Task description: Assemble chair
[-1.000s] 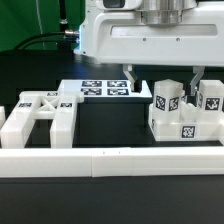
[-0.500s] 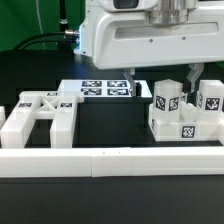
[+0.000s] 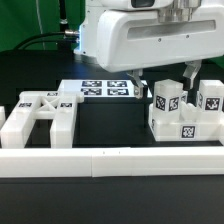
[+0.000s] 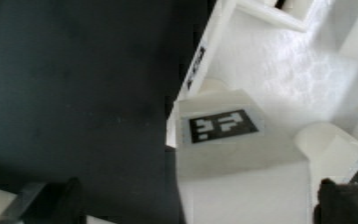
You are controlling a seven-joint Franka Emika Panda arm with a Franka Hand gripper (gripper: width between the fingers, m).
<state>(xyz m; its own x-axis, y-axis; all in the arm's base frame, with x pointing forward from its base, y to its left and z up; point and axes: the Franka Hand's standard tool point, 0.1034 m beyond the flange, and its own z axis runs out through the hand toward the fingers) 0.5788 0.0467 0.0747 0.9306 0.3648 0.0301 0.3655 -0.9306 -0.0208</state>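
Chair parts lie in two groups in the exterior view. A cluster of white square posts and a slab (image 3: 184, 112) with marker tags stands on the exterior view's right. A chunky white frame piece (image 3: 38, 115) lies on the left. My gripper (image 3: 166, 76) hangs open just above and behind the right cluster, one finger (image 3: 138, 78) on each side of a tagged post (image 3: 165, 98). In the wrist view a white part with one tag (image 4: 222, 125) fills the space between the dark fingertips (image 4: 51, 202). Nothing is held.
The marker board (image 3: 104, 89) lies flat at the back centre, beside the left finger. A long low white rail (image 3: 110, 160) runs across the front of the black table. A green wall and cables are behind.
The gripper has turned in place above the right cluster. The jaws stay wide and the parts have not moved.
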